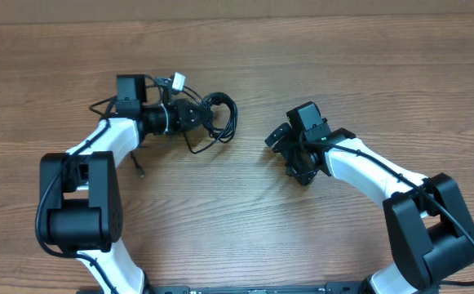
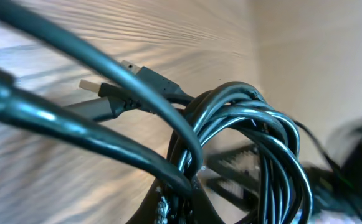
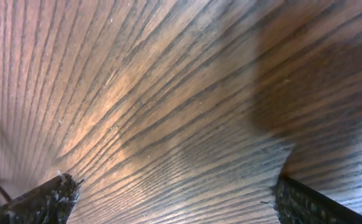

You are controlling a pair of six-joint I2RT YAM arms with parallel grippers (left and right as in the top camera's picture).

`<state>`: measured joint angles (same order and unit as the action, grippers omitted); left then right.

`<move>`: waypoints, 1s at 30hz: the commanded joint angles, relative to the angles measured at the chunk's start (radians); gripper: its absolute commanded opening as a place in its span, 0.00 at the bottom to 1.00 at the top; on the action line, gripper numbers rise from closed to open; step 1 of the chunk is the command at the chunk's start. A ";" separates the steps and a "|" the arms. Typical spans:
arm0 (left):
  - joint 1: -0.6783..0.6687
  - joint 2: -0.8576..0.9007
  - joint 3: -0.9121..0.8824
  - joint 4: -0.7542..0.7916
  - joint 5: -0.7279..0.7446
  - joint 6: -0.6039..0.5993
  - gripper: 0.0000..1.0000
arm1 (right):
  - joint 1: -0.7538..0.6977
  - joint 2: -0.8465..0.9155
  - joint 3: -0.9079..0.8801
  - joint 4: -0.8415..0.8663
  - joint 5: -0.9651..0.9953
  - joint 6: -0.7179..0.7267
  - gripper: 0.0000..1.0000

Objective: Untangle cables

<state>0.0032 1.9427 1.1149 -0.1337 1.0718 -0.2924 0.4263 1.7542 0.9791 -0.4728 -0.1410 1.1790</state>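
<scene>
The cables (image 1: 222, 117) are held as a black coiled bundle above the wooden table, left of centre. My left gripper (image 1: 202, 115) is at the coil's left side, shut on its strands. In the left wrist view the glossy loops of the cables (image 2: 249, 134) fill the frame, with two plug tips (image 2: 96, 87) pointing left. There the left gripper (image 2: 190, 202) pinches strands at the bottom edge. My right gripper (image 1: 287, 155) stands open to the right of the coil, apart from it. In the right wrist view the right gripper (image 3: 177, 199) has only bare wood between its fingertips (image 3: 40, 199).
A white plug (image 1: 176, 81) sticks up behind the left wrist. A thin loose cord end (image 1: 139, 168) lies on the table beside the left arm. Wooden tabletop (image 1: 302, 49) stretches all around.
</scene>
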 commanded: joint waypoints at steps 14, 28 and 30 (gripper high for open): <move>0.002 0.006 0.000 -0.076 0.040 0.226 0.04 | -0.002 0.010 -0.011 0.021 0.002 -0.116 1.00; 0.035 0.006 0.000 0.080 0.040 -0.272 0.04 | 0.027 -0.150 0.027 0.125 -0.566 -0.657 0.65; 0.040 0.006 0.000 0.083 0.040 -0.369 0.04 | 0.052 -0.163 0.027 0.124 -0.554 -0.657 0.67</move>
<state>0.0307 1.9427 1.1126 -0.0586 1.0981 -0.4423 0.4477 1.6417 0.9771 -0.3519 -0.6277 0.6022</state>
